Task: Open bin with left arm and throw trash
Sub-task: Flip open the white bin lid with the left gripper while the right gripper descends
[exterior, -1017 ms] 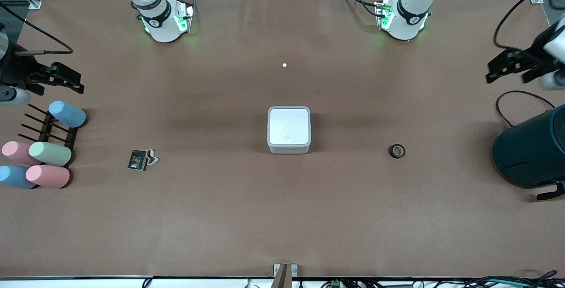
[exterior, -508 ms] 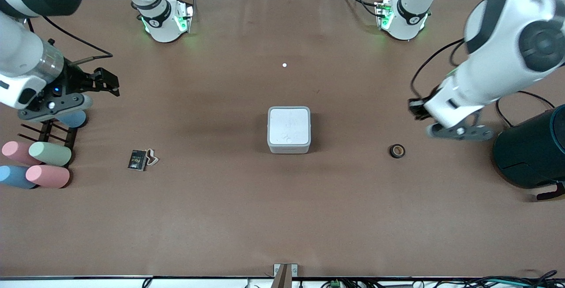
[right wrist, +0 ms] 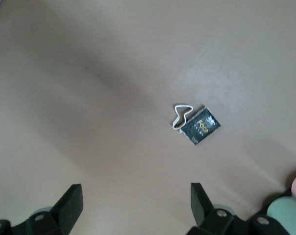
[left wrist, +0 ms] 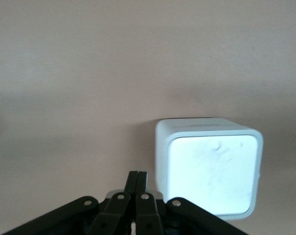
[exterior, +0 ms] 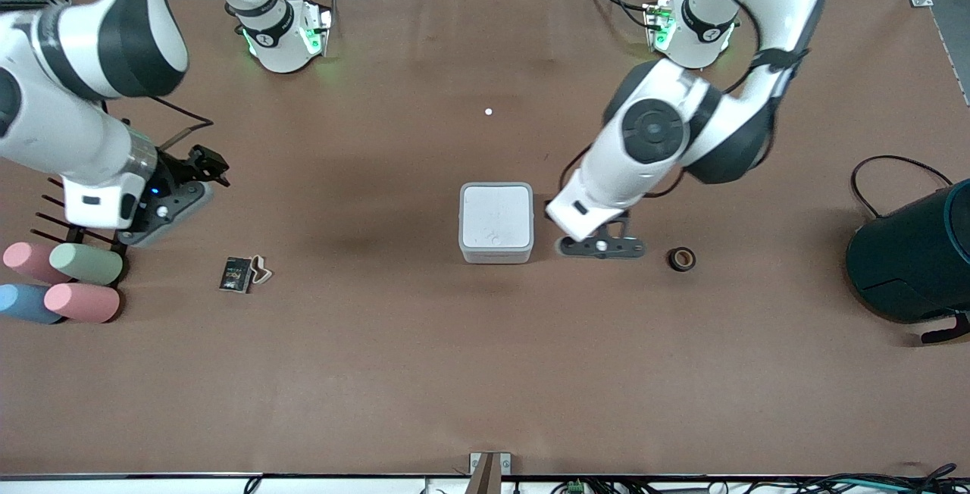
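Nearest the front camera we see the small black printed packet lying flat on the brown paper-covered table, with a pale dark-edged scrap touching its edge; both lie toward the right arm's end. The small black tape ring with a brown inside lies toward the left arm's end. Between them sits the small white-grey square plastic bin, its flat lid down. The left arm's black two-finger gripper hangs just beside the bin, between it and the ring, its fingers pressed together and holding nothing. The right arm's black gripper hovers over bare table near the packet, fingers spread wide and empty. Pastel foam cylinders lie at that end
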Robot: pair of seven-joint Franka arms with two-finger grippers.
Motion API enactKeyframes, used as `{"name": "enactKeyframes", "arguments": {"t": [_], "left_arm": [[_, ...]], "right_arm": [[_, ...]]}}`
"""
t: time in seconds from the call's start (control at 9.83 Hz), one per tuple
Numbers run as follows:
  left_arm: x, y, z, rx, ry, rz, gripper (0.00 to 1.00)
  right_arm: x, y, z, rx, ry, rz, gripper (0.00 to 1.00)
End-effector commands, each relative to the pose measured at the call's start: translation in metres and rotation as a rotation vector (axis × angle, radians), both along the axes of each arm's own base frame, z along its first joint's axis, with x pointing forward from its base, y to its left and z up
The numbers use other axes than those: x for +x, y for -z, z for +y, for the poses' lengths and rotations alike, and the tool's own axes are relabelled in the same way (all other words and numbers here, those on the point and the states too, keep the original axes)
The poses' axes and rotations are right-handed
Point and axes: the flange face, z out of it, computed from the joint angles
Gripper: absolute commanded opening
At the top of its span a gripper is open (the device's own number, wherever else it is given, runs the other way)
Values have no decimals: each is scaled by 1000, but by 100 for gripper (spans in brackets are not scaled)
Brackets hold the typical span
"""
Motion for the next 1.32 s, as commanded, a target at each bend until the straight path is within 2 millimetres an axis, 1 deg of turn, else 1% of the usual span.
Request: {"name": "enactKeyframes", "arguments": {"t": [0.0,0.2,0.31,0.41,0.51,0.71,0.81,0.92,1.02,1.12,1.22], "left_arm": [[8,24,-25,-39,-72,-27,0],[-10,49,-60,-51,-28,-31,0],[-14,61,-66,-49,-20,-24,0],[-18,74,-73,-50,-11,-19,0],[-21,87,-76,-45,-5,-3,0],[-29,88,-85,-26,27,-20,0],[-29,97,-84,-10,37,-19,0],[-29,102,-84,-6,38,-15,0],[-26,93,-81,-10,34,-24,0],[-22,90,-77,-10,26,-30,0],[-29,101,-84,-4,38,-16,0]], "right_arm": [[14,38,-12,27,-174,-7,97],[24,86,-26,47,-326,-31,97],[31,111,-41,50,-337,-25,97],[40,133,-45,54,-352,-48,97],[46,150,-38,50,-372,-69,97],[47,195,-44,57,-359,-16,95],[51,203,-35,54,-372,-43,95],[52,217,-27,50,-385,-56,95],[53,229,-34,49,-378,-51,94],[52,239,-32,50,-379,-50,92],[52,243,-32,49,-380,-50,90]]}}
